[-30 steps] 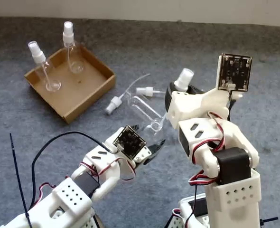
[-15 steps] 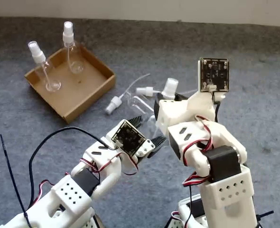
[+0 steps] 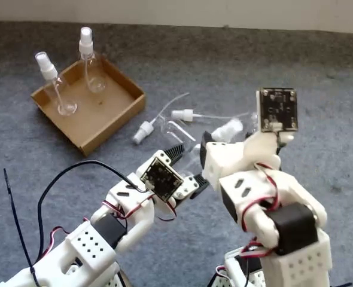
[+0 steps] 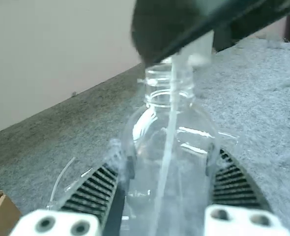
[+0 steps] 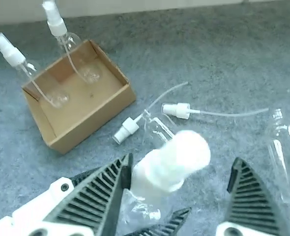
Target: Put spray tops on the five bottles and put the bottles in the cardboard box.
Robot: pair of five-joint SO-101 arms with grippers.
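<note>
Spray-bottle set: two of five boxed, a third at the topping step.
Two topped bottles (image 3: pixel 61 95) stand in the shallow brown cardboard box (image 3: pixel 116 122). The left gripper (image 4: pixel 167 182) clamps the held bottle (image 4: pixel 169 137), clear plastic with a threaded neck. Its white top (image 5: pixel 172 160), thin tube inside but apparently unseated, lies against one wide-apart jaw of the right gripper (image 5: pixel 183 164). On the grey felt-like table (image 3: pixel 224 60): lying bottle (image 5: pixel 157 129), bare; two loose tops (image 5: pixel 177 110); bare bottle (image 5: pixel 282 142). Three remain to box.
</note>
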